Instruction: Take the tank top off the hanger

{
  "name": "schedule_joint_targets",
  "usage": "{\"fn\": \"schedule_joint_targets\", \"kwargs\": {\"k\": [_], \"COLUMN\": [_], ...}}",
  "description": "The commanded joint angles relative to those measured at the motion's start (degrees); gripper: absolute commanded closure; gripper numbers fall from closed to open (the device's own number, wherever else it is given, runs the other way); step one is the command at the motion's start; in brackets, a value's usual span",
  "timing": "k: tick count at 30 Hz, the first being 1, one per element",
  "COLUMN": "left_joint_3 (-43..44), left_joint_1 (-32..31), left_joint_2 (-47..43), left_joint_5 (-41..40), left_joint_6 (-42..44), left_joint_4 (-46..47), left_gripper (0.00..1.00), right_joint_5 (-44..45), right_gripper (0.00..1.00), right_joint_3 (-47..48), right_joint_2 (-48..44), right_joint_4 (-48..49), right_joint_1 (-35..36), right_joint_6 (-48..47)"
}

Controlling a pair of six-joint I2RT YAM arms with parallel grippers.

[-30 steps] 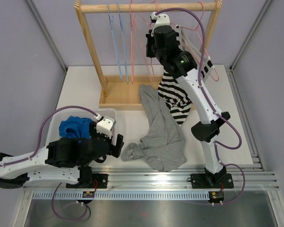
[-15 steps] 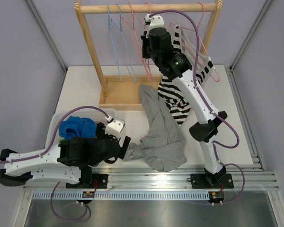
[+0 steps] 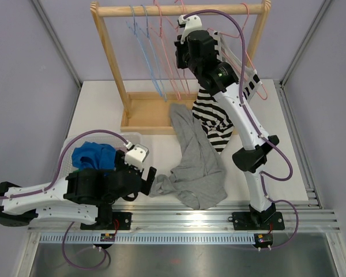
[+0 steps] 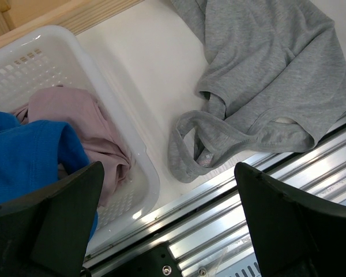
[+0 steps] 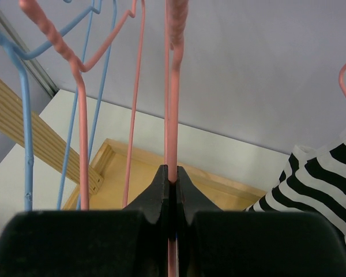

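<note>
Pink wire is what the right claw point(image 5: 172, 173) is pinched on: jaws together on the shank of a pink hanger point(image 5: 173, 86) up at the wooden rack point(image 3: 112, 57), w/ nothing draped on it as far as the wrist view shows. Blue hangers point(image 5: 24, 127) hang just beside it. A striped garment point(image 5: 328, 179) hangs on the other side.

The left claw point(image 4: 168, 190) is low by the desk's near edge, jaws fully apart, holding nothing, hovering over a strap loop point(image 4: 187, 147) of the grey tank top point(image 4: 277, 75). The tank top lies crumpled on the desk point(image 4: 150, 63), far end toward the rack base, near end by the metal rail point(image 4: 265, 190). It looks off the hanger, tho the top view is too small to be sure nothing is hooked. A white basket point(image 4: 135, 150) sits just beside the strap, w/ blue cloth point(image 4: 29, 156) & pink cloth point(image 4: 86, 115) inside.

Handling: thin jersey, light, limp, no stiffness. It will prob sag, stretch & drag on the desk. Best hold is prob the strap loop, where the bound edge is doubled & gives the fingers sth to bite. Risk: catching one layer only, so the rest trails & snags on the basket rim.
</note>
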Motion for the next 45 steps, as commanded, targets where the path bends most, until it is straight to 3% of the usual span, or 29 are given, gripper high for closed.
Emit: {"fn": "schedule_joint_targets", "kwargs": {"k": [1, 9, 13, 16, 19, 20, 25, 27, 29, 36, 45], "left_joint_3": [0.22, 0.22, 0.13, 0.31, -0.04, -0.13, 0.49, 1.36, 2.15, 6.2, 4.61], "left_joint_1": [-0.67, -1.46, -1.46, -1.46, -1.46, -1.46, -1.46, -1.46, -1.46, 0.64, 9.25], "left_joint_2": [-0.74, -0.83, -0.83, -0.48, 0.75, 1.45, 9.71, 12.78, 17.52, 30.54, 43.18], "left_joint_5": [-2.39, -2.74, -2.65, -3.0, -2.31, -1.95, -1.86, -2.12, -2.83, -3.18, 13.31], "left_joint_6": [-1.24, -1.51, -1.42, -1.24, -0.54, -0.1, 2.01, 1.75, 1.05, 1.22, 4.29], "left_joint_4": [1.21, 0.95, 1.38, 2.35, 6.72, 8.14, 18.6, 22.37, 24.49, 30.38, 43.91], "left_gripper": [0.01, 0.01, 0.01, 0.01, 0.01, 0.01, 0.01, 0.01, 0.01, 0.01, 0.01], "right_joint_5": [-2.17, -2.61, -2.43, -2.26, -1.82, -1.73, -0.5, -1.81, -3.3, -8.14, -22.11], "right_gripper": [1.0, 1.0, 0.75, 0.62, 0.42, 0.3, 0.17, 0.01, 0.01, 0.01, 0.0], "right_joint_3": [2.39, 1.25, 0.37, -4.37, -9.56, -10.44, -17.72, -23.85, -28.44, -58.82, -79.69], "right_joint_2": [-0.72, -0.37, -2.56, -7.56, -14.07, -16.87, -28.2, -32.43, -39.37, -65.21, -87.37], "right_joint_4": [0.57, -0.84, -2.15, -1.02, 0.04, -0.05, -1.28, -1.45, -1.98, 3.55, 1.01], "right_joint_1": [-0.3, 0.05, 0.06, 0.06, 0.06, 0.06, 0.06, 0.06, 0.06, 0.06, 0.06], "right_joint_6": [-1.3, -2.53, -2.7, -2.88, -2.53, -2.44, -0.35, 0.02, 0.9, 5.82, 9.6]}}
